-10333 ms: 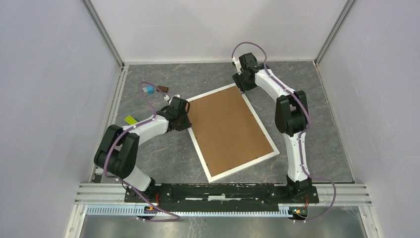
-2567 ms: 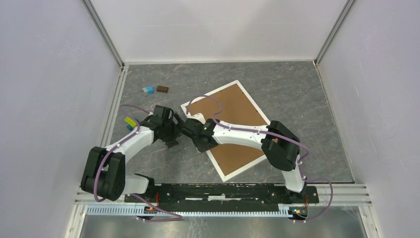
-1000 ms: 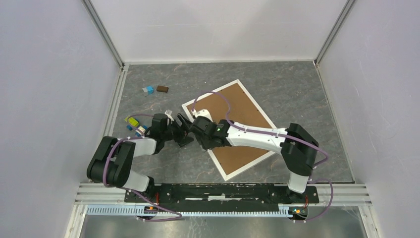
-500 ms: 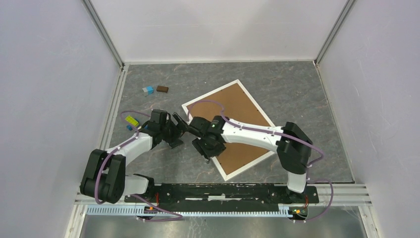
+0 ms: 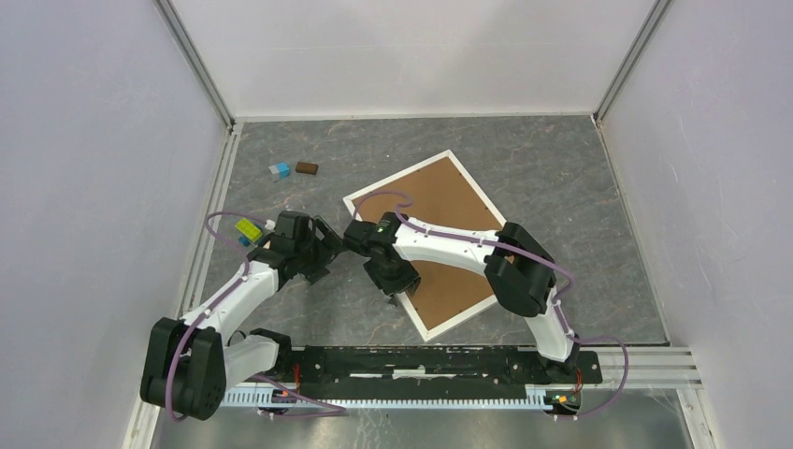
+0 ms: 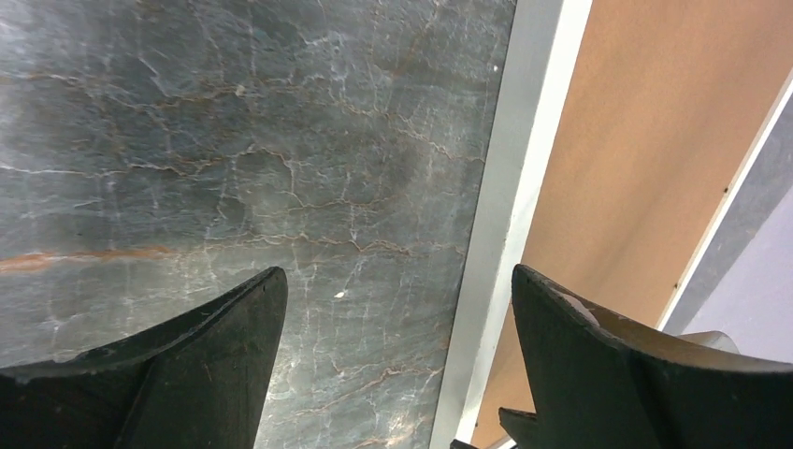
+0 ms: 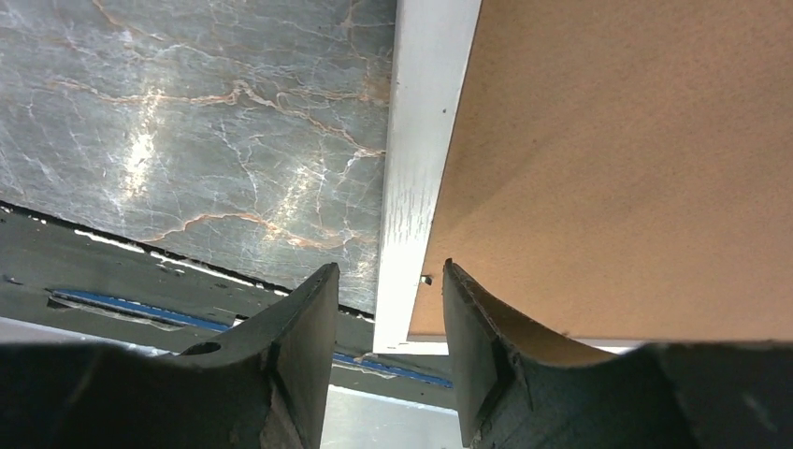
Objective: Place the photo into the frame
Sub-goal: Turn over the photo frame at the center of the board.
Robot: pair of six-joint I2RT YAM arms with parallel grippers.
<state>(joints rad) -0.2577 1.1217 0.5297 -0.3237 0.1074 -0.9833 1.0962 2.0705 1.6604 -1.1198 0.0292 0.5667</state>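
Note:
The frame (image 5: 396, 175) lies back up on the marble table, a thin white rim around a brown backing board (image 5: 439, 201). The photo is out of view. My left gripper (image 5: 327, 253) hovers by the frame's left edge. In the left wrist view it (image 6: 397, 276) stands wide open, one finger over bare table and the other over the board, the white rim (image 6: 514, 187) running between them. My right gripper (image 5: 400, 290) is over the same edge nearer the bases. Its jaws (image 7: 388, 271) are partly open, astride the rim (image 7: 425, 140) close to the near corner, gripping nothing.
Three small blocks lie at the back left: blue-white (image 5: 279, 169), brown (image 5: 307, 168) and yellow-green (image 5: 248, 227). The black base rail (image 5: 411, 360) runs along the near edge, just beyond the frame's near corner. Pale walls close in three sides.
Over ten seconds the frame has turned and slid. In that time my right gripper moved from the frame's far corner to its left edge. The left gripper drew back slightly left.

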